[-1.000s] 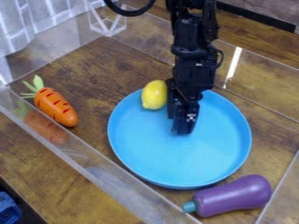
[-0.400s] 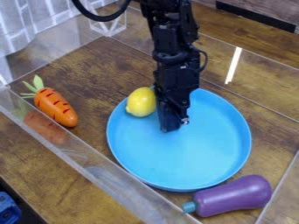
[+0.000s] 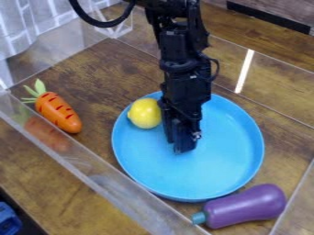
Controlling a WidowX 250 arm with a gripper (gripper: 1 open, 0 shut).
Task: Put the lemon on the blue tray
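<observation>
The small yellow lemon (image 3: 145, 114) lies at the left rim of the round blue tray (image 3: 227, 151), partly over the edge. The black arm reaches steeply down from the top, and its gripper (image 3: 182, 140) hangs just above the tray's floor, right beside the lemon on its right. The lemon is not between the fingers. The dark fingers are seen edge-on, so I cannot make out any gap between them.
An orange carrot (image 3: 57, 111) with a green top lies on the wooden table at the left. A purple eggplant (image 3: 243, 207) lies at the tray's front right edge. A clear plastic wall (image 3: 73, 174) runs along the front left.
The gripper has moved left and toward the camera across the tray. The lemon has shifted left and forward along the tray's rim, staying beside the fingers.
</observation>
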